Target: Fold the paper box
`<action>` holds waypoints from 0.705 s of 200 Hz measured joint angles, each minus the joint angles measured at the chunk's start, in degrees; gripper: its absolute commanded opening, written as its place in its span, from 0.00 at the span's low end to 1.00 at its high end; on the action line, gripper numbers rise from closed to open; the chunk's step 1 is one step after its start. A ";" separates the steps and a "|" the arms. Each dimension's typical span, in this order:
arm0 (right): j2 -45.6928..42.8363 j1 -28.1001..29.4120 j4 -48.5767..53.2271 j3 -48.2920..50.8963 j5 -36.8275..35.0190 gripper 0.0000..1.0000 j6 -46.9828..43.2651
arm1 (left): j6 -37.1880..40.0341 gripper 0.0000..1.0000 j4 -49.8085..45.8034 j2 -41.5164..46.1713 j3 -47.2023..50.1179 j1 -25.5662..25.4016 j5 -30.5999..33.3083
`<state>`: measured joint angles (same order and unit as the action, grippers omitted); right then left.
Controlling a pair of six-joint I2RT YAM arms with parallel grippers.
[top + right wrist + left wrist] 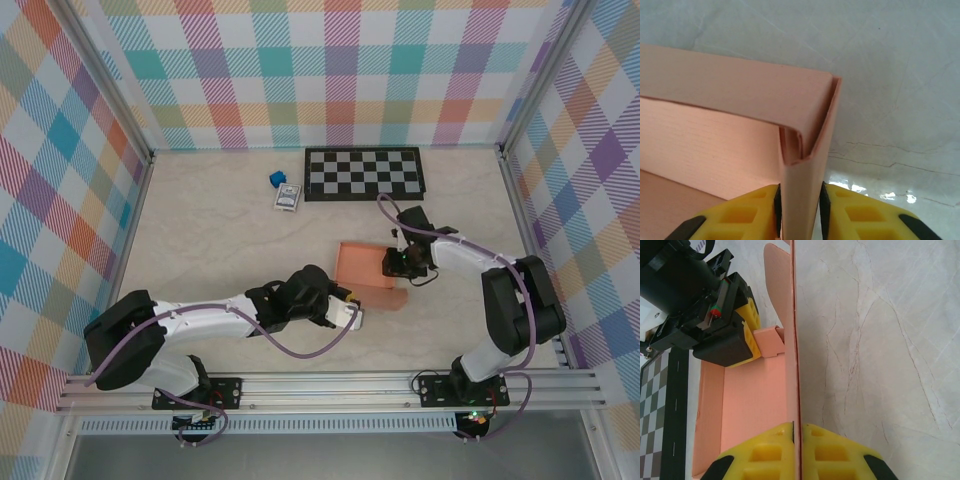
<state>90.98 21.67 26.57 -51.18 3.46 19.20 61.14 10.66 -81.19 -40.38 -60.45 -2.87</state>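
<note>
So the left gripper [798, 432] is pinching one thin wall of the paper box [358, 262], which is sitting just in front of the checkerboard mat [365, 173]. The right gripper [800, 192] is closing on another wall by a folded corner.

The box [715, 145] is thin matt cardboard with a fine ribbed grain, the fingers [740, 220] are matt moulded plastic, the table [880, 340] is smooth, faintly glossy and marble-patterned, and the rail [330, 390] is brushed metal.
</note>
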 measured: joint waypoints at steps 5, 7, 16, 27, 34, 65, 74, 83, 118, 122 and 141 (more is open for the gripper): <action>-0.02 0.26 0.00 0.00 -0.59 0.24 0.09 | -0.11 0.11 0.00 0.00 -0.02 0.00 0.00; -0.02 0.35 0.00 0.00 -0.74 0.23 0.11 | -0.28 0.11 -0.02 0.00 -0.04 0.00 0.02; -0.07 0.68 0.00 0.00 -1.57 0.20 0.33 | -0.85 0.13 -0.02 0.00 -0.07 0.00 0.00; -0.37 0.85 -0.13 0.00 -2.25 0.17 0.20 | -1.55 0.16 -0.13 0.07 -0.20 -0.02 -0.22; -0.76 0.96 -0.26 0.00 -2.58 0.16 -0.02 | -2.10 0.18 -0.22 0.26 -0.35 -0.02 -0.48; -4.33 1.20 -1.95 0.15 -2.54 0.10 -2.60 | -4.76 0.41 -1.99 4.81 -1.18 -0.02 -1.57; -5.95 1.20 -3.02 0.37 -2.05 0.13 -3.98 | -5.75 0.46 -2.45 6.91 -1.55 -0.02 -2.10; -7.41 1.14 -4.13 0.50 -1.49 0.12 -5.62 | -6.75 0.47 -2.80 9.25 -2.05 -0.02 -2.58; -11.76 0.24 -8.17 0.48 0.90 0.11 -14.32 | -9.79 0.52 -3.48 18.29 -4.70 0.26 -4.13; -11.96 0.07 -8.57 0.42 1.29 0.11 -15.74 | -10.27 0.52 -3.43 19.17 -5.03 0.42 -4.15; -12.17 -0.72 -10.34 0.11 3.02 0.12 -22.43 | -12.26 0.52 -2.95 23.21 -6.49 1.42 -4.66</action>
<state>78.81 20.95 16.23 -51.07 6.48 -3.22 48.88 7.70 -57.98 -46.87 -59.02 -7.53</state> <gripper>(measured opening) 0.116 0.519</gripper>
